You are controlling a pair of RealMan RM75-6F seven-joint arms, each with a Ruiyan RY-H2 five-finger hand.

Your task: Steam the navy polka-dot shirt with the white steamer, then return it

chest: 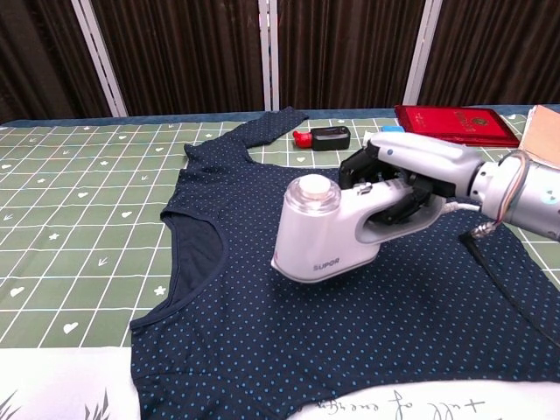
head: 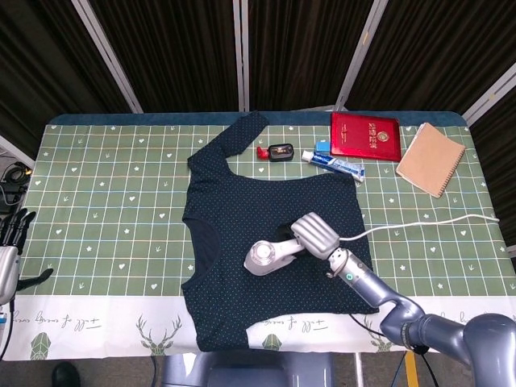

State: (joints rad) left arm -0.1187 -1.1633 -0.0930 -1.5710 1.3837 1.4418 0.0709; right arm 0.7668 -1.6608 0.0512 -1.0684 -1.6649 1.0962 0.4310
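your right hand (chest: 398, 188) is wrapped round the handle of the steamer (chest: 325, 229), fingers closed on it; the head sits low over the shirt (head: 274, 242), touching or just above the cloth, i cannot tell which. in the head view the steamer (head: 270, 256) lies near the shirt's middle, head pointing to about 8 o'clock, cord (head: 419, 224) trailing off toward 3 o'clock across the surface (head: 105, 201).

your left hand (head: 10, 250) hangs at the 9 o'clock edge, off the surface, holding nothing; fingers look loosely apart.

shirt lies flat, spread out, one sleeve running up to 12 o'clock, collar opening facing 9 o'clock.

judgement, handling:
- steamer: rigid plastic body, smooth, likely top-heavy toward the head. the handle is the right place to hold; keep the grip well back from the head.
- shirt: soft, light knit. it will likely drag and bunch if you press the head down and push. glide lightly.
- cord: could snag on the shirt's 3 o'clock hem as you sweep.

judgement, progress: steaming step under way; return of the steamer not yet done.

clutter at 12 to 1 o'clock, well apart from the steamer: red book (head: 364, 135), notebook (head: 430, 159), tube (head: 333, 164), small black item (head: 281, 151).
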